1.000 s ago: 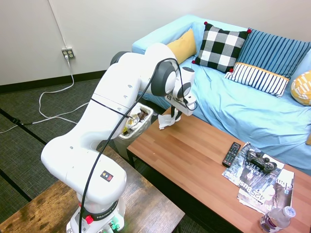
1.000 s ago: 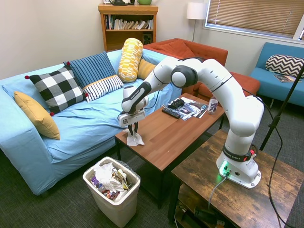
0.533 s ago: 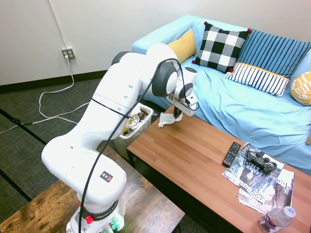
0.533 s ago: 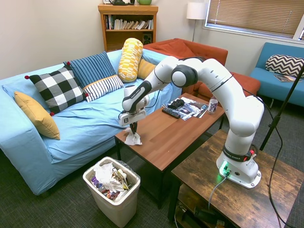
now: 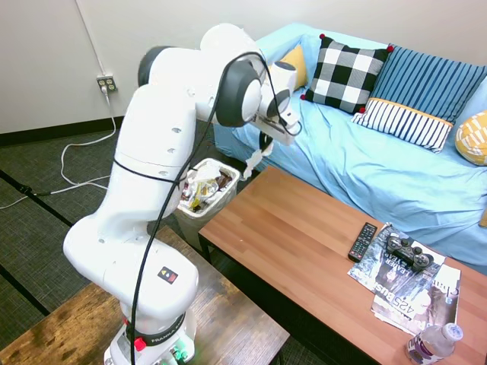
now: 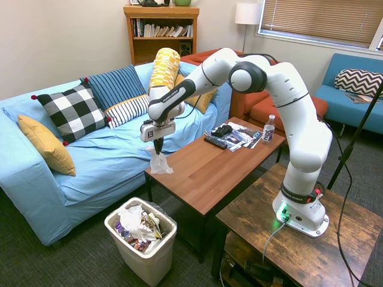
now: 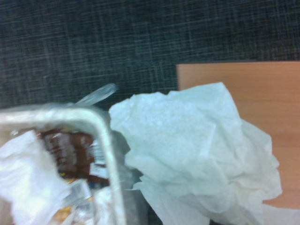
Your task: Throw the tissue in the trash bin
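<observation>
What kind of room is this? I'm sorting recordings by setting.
Most likely a living room or lounge: a blue sofa with cushions, a wooden coffee table bearing magazines and a remote, and a bookshelf.

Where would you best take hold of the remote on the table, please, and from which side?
Grip the remote across its narrow width at mid-length, coming straight down from above. It lies flat on the table, long and slim, so only its two long edges offer a pinch. The magazines and game controller sit close on one side, so the fingers should straddle it carefully.
</observation>
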`<state>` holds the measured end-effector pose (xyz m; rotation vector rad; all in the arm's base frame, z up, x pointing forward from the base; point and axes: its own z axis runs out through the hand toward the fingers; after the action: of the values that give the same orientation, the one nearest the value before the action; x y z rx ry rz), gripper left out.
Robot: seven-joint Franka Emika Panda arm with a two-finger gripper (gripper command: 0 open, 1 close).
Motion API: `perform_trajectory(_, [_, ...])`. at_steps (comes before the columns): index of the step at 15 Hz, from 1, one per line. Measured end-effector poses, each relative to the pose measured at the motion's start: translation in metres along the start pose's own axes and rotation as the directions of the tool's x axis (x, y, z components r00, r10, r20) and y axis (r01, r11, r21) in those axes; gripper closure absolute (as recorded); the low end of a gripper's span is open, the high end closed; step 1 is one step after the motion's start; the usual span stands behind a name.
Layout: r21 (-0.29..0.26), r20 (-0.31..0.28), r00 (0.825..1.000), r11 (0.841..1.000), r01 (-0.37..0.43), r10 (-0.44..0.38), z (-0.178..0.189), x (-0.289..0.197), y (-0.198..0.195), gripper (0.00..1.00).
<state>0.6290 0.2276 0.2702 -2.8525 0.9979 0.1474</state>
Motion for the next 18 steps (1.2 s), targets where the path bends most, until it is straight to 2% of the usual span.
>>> perform_trajectory(2, [-0.029,0.008,0.999,0.998,0.050,-0.050,0.007,-0.043,-0.022,1.00])
perform_trajectory(6, [-0.098,0.042,0.992,0.987,0.123,-0.120,0.069,-0.107,-0.054,1.00])
perform_trajectory(12, [-0.140,0.083,0.982,0.974,0.179,-0.169,0.145,-0.164,-0.092,1.00])
perform_trajectory(16, [-0.181,0.095,0.983,0.969,0.170,-0.155,0.188,-0.166,-0.094,1.00])
perform_trajectory(17, [-0.192,0.095,0.985,0.968,0.160,-0.144,0.201,-0.159,-0.092,0.00])
perform_trajectory(18, [-0.200,0.094,0.986,0.968,0.152,-0.135,0.213,-0.152,-0.090,0.00])
